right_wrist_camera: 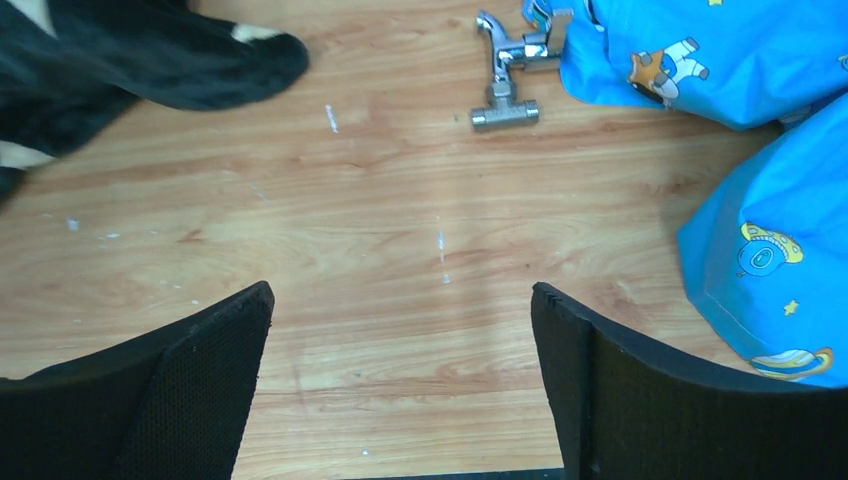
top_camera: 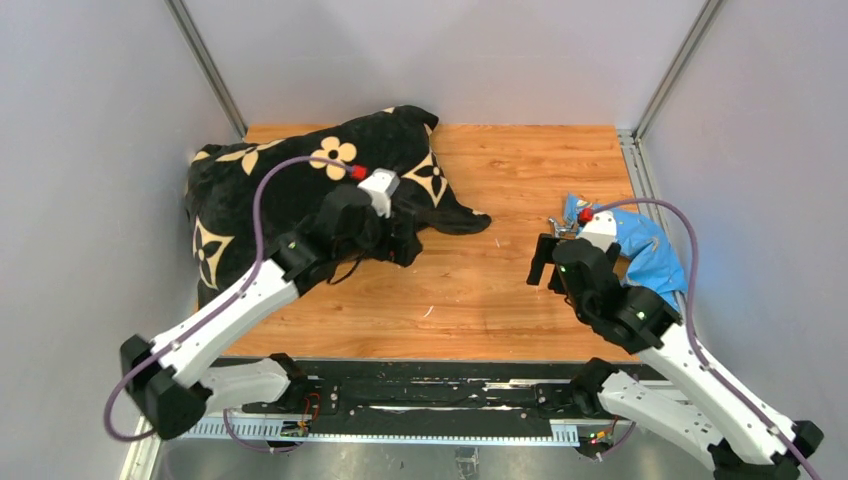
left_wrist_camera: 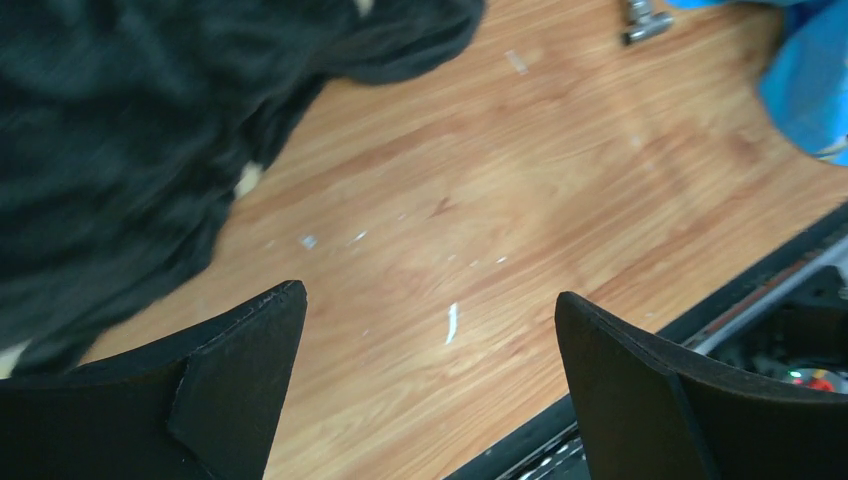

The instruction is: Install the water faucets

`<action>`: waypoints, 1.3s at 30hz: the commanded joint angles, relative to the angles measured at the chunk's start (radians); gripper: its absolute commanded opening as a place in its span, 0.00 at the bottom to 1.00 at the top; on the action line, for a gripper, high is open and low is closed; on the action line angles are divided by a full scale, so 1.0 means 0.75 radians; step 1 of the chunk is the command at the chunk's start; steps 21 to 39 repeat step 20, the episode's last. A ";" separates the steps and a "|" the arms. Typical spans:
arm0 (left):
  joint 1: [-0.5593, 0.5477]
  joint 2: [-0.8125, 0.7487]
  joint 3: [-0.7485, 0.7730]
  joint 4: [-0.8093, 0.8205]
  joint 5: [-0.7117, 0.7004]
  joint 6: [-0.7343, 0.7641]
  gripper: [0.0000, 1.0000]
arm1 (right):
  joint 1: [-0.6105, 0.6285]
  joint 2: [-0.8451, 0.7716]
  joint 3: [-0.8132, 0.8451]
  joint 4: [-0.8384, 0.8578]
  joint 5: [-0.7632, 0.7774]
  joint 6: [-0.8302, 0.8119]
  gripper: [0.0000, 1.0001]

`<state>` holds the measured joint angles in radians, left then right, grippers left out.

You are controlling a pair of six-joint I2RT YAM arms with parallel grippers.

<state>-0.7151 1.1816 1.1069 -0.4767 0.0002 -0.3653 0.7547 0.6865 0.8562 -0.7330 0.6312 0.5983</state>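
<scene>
While both arms reach out over the wooden table, neither one has hold of anything. The right gripper hangs just to the left of the blue bag. Its two black fingers are spread wide apart, with only bare wood between them. The left gripper is well off to the left of the bag, also spread wide with nothing in it. A little past the right gripper, the water faucets lie on the wood at the bag's left edge. The T-shaped tap is the nearer one, just beside the bag. The short stubby bit behind it touches the bag. The two shiny bits are joined. Far to the left of the bag lies a black blanket with tan flowers, and the left gripper is at its near edge
</scene>
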 commanded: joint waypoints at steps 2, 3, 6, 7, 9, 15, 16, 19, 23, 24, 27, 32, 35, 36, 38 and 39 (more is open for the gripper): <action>0.002 -0.318 -0.202 -0.067 -0.319 -0.023 0.98 | -0.146 0.152 0.072 0.011 -0.190 -0.086 0.98; 0.002 -0.372 -0.222 -0.096 -0.351 -0.047 0.98 | -0.183 0.183 0.080 0.016 -0.225 -0.099 0.99; 0.002 -0.486 -0.244 -0.193 -0.433 -0.122 0.98 | -0.266 0.277 0.141 -0.018 -0.295 -0.083 1.00; 0.002 -0.509 -0.244 -0.223 -0.457 -0.139 0.98 | -0.272 0.310 0.170 -0.061 -0.233 -0.029 1.00; 0.002 -0.546 -0.259 -0.261 -0.494 -0.147 0.98 | -0.275 0.365 0.226 -0.140 -0.123 0.054 1.00; 0.002 -0.578 -0.333 -0.287 -0.605 -0.154 0.98 | -0.275 0.418 0.293 -0.275 0.066 0.088 1.00; 0.002 -0.576 -0.330 -0.293 -0.603 -0.153 0.98 | -0.274 0.404 0.284 -0.271 0.080 0.078 1.00; 0.002 -0.585 -0.326 -0.305 -0.610 -0.155 0.98 | -0.274 0.355 0.243 -0.241 0.093 0.071 0.98; 0.002 -0.592 -0.329 -0.302 -0.610 -0.155 0.98 | -0.275 0.339 0.233 -0.230 0.092 0.074 0.98; 0.002 -0.592 -0.329 -0.302 -0.610 -0.155 0.98 | -0.275 0.339 0.233 -0.230 0.092 0.074 0.98; 0.002 -0.592 -0.329 -0.302 -0.610 -0.155 0.98 | -0.275 0.339 0.233 -0.230 0.092 0.074 0.98; 0.002 -0.592 -0.329 -0.302 -0.610 -0.155 0.98 | -0.275 0.339 0.233 -0.230 0.092 0.074 0.98; 0.002 -0.592 -0.329 -0.302 -0.610 -0.155 0.98 | -0.275 0.339 0.233 -0.230 0.092 0.074 0.98; 0.002 -0.592 -0.329 -0.302 -0.610 -0.155 0.98 | -0.275 0.339 0.233 -0.230 0.092 0.074 0.98; 0.002 -0.592 -0.329 -0.302 -0.610 -0.155 0.98 | -0.275 0.339 0.233 -0.230 0.092 0.074 0.98; 0.002 -0.592 -0.329 -0.302 -0.610 -0.155 0.98 | -0.275 0.339 0.233 -0.230 0.092 0.074 0.98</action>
